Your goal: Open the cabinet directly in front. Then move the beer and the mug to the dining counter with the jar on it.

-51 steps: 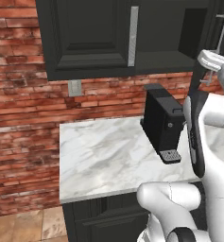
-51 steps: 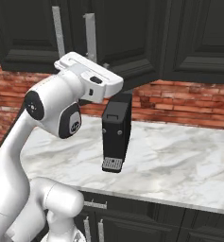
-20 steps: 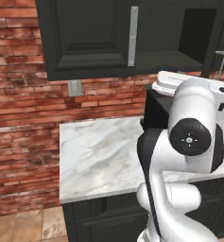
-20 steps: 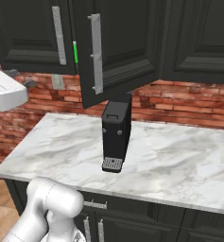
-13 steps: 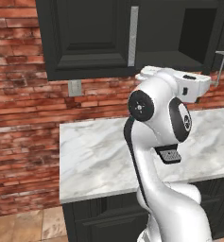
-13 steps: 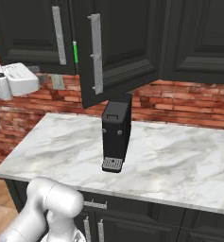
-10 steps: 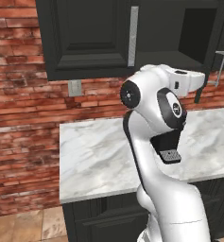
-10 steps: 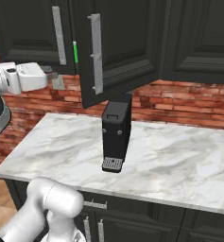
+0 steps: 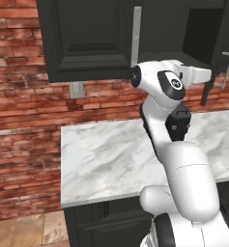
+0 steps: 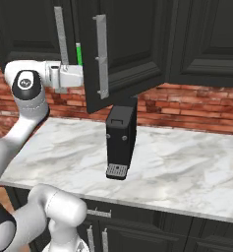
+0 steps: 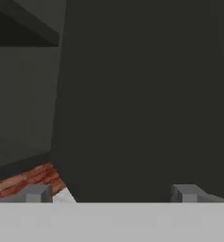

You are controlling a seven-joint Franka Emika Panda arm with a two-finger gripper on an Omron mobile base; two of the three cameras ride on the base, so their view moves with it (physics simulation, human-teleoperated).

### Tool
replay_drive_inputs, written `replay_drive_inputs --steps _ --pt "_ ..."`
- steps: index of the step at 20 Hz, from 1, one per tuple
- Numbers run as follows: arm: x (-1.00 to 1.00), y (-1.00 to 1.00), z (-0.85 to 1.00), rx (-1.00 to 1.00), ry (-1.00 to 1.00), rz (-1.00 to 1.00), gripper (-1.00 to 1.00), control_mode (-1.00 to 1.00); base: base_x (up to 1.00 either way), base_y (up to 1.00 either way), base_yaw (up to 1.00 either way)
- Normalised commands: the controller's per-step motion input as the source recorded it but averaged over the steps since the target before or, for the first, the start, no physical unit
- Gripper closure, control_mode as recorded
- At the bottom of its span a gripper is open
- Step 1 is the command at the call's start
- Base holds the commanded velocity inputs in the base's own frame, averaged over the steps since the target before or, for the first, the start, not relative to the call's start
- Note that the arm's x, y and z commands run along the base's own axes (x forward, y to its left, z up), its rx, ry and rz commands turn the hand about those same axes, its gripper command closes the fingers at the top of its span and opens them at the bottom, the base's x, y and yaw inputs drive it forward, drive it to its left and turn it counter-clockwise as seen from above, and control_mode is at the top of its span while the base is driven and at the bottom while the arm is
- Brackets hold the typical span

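Fingers [image 11: 38,193] are spread wide with nothing in them, right up against the cabinet [image 10: 123,49] door, which hangs partly ajar. The beer [image 10: 79,53] peeks green through the gap. I'd push that door fully open first.

No writing, label, brand, number or sign can be read anywhere in these views. The black machine [image 10: 121,142] standing on the marble worktop [image 10: 187,162] has a pale speckled patch near its foot, but nothing legible shows on it. The cabinet [image 10: 123,49] doors and the brick wall [image 9: 19,125] are plain.
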Motion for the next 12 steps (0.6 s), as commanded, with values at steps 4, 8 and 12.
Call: replay_drive_inputs --steps 4,8,12 --pt "0.03 -1.00 -0.03 0.11 0.01 -0.05 -1.00 -1.00 0.00 0.00 0.00" --pt "-0.48 -1.00 0.00 0.15 -0.03 0.00 -1.00 -1.00 0.00 0.00 0.00" --pt "-0.61 -1.00 -0.01 0.17 -0.07 0.00 -1.00 -1.00 0.00 0.00 0.00"
